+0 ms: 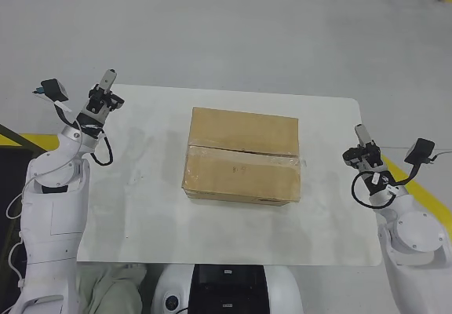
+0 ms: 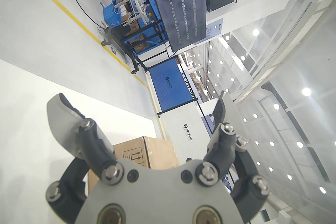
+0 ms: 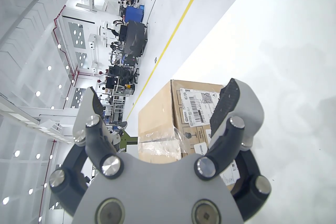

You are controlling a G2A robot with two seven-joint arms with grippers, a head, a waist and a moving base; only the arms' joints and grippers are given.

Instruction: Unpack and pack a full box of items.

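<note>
Here, the closed cardboard box (image 1: 242, 155) lies on the white table (image 1: 140, 212) between the two grippers, well apart from each. The left gripper (image 1: 107, 82) hangs to one side of the box, fingers spread wide, holding nothing. The right gripper (image 1: 359, 133) stands on the opposite side, likewise wide and unloaded. Clear tape (image 3: 157, 141) covers the box seam facing it.
</note>
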